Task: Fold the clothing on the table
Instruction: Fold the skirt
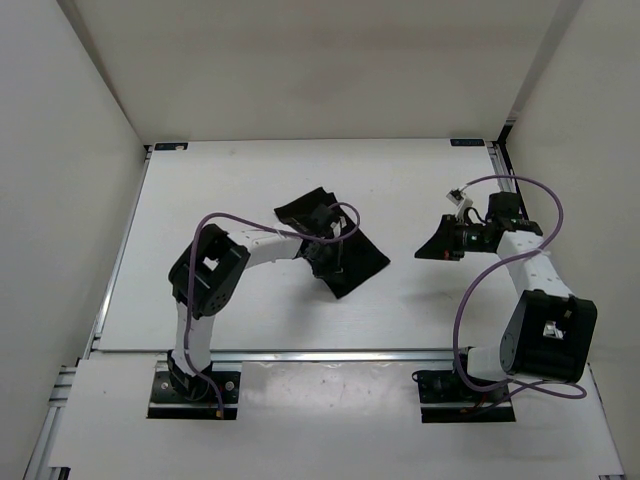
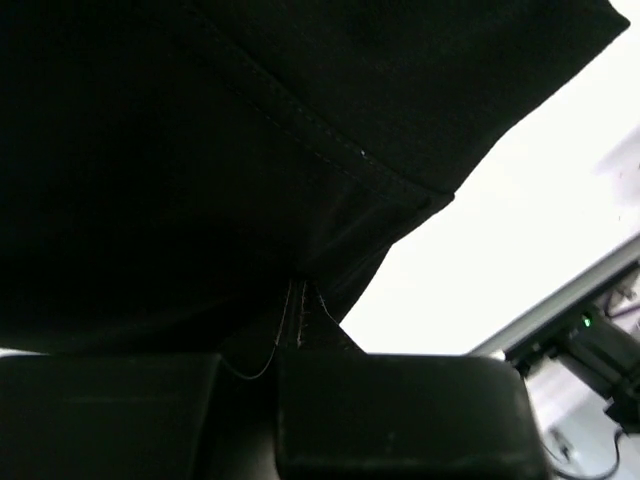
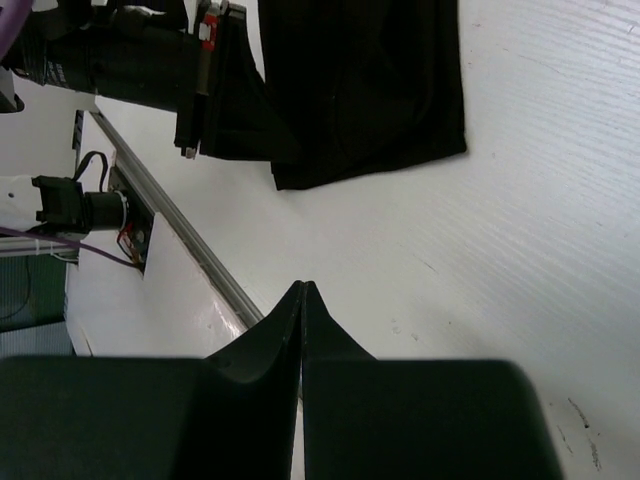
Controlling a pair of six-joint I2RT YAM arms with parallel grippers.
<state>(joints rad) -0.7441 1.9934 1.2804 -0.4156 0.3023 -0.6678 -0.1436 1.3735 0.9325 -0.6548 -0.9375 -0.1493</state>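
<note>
The clothing (image 1: pixel 362 262) is a plain black piece of fabric lying near the middle of the table (image 1: pixel 230 190), between the two arms and closer to the left one. It is not spread flat. In the top view its outline is irregular, with one lobe reaching toward the far left and a squarer portion toward the near right. The right wrist view shows that squarer portion (image 3: pixel 360 90) resting flat on the white surface (image 3: pixel 540 200), with a straight edge and a clean corner. In the left wrist view the fabric (image 2: pixel 200 150) fills most of the frame; a stitched hem runs diagonally across it and a seam converges downward into the fingers. The left gripper (image 1: pixel 325 262) is positioned at the near edge of the garment and is closed on that seam (image 2: pixel 300 330), so the cloth fans out from the pinch point. This grip most likely serves to drag the garment along the table. The right gripper (image 1: pixel 428 252) hovers to the right, well apart from the fabric. Its fingers (image 3: pixel 302 300) are pressed together with nothing between them. It is probably parked clear of the working area, facing the garment, available to pin or take a second edge. A metal rail (image 1: pixel 300 352) borders the near side of the table.
</note>
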